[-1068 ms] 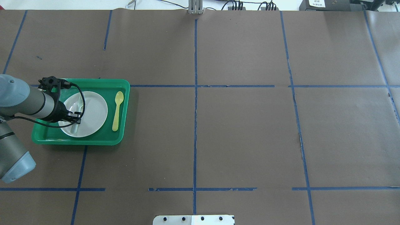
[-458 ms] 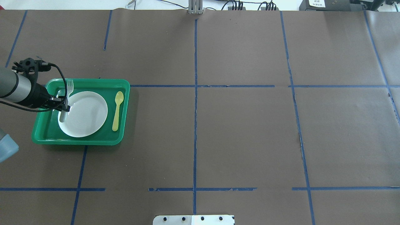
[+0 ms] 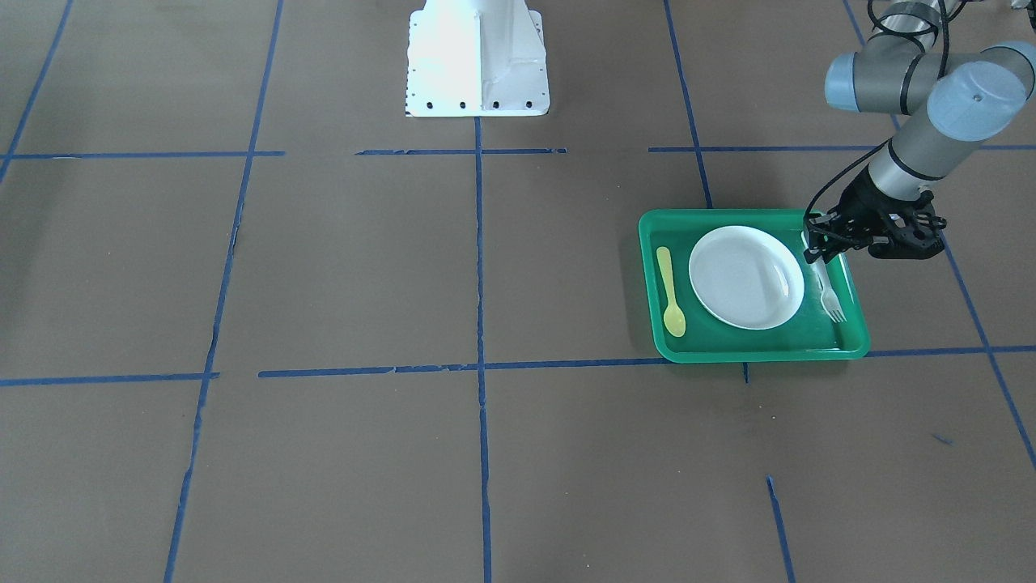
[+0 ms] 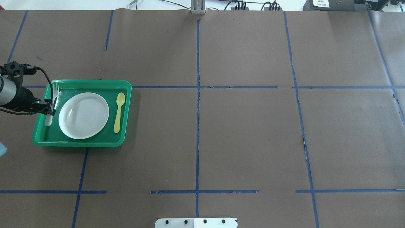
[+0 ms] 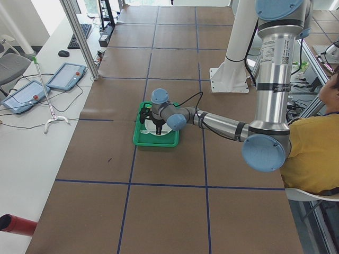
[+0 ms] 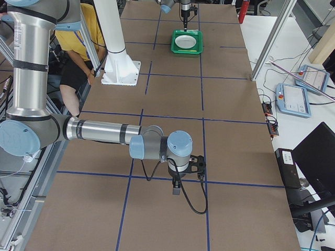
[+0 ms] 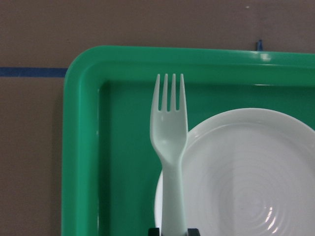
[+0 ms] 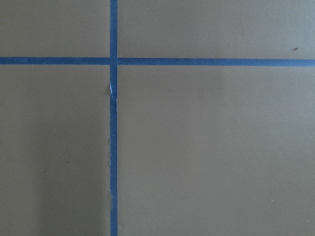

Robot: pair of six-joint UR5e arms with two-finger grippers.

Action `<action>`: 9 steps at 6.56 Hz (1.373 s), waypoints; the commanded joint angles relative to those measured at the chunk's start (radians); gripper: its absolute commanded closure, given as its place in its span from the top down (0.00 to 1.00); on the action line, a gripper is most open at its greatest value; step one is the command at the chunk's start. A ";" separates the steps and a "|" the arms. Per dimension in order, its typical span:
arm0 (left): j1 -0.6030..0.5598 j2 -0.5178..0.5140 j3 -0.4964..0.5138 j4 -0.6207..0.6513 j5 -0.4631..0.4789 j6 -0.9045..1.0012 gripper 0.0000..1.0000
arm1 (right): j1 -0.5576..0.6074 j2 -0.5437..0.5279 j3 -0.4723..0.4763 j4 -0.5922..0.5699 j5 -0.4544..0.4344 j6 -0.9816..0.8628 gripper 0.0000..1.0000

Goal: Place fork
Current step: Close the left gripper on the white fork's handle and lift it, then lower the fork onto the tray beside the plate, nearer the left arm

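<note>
The pale whitish plastic fork point(image 4: 54, 95) is pinched by its handle in my left gripper point(image 4: 50, 107), which is shut on it. It hangs over the left strip of the green tray point(image 4: 79, 143), beside the white plate point(image 4: 84, 115), tines pointing away from me. In the left wrist view the fork point(image 7: 168, 142) runs up from the fingertips, its handle overlapping the plate's edge point(image 7: 246, 177). In the front view the fork point(image 3: 830, 295) sits at the tray's right side under the gripper point(image 3: 817, 247). My right gripper point(image 6: 176, 187) shows only in the exterior right view; I cannot tell whether it is open or shut.
A yellow plastic spoon point(image 4: 119, 110) lies in the tray on the plate's other side. The brown paper table cover carries blue tape lines point(image 4: 197, 126). The white robot base point(image 3: 477, 57) stands at the table's near edge. A person in yellow point(image 5: 312, 153) sits beside the robot.
My left gripper has carried the fork leftward, from over the plate to over the tray's left strip. The plate and spoon have not moved.
</note>
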 commanded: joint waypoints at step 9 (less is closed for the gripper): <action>-0.093 0.059 0.005 -0.149 -0.058 0.004 1.00 | 0.000 0.000 0.000 0.000 0.000 -0.002 1.00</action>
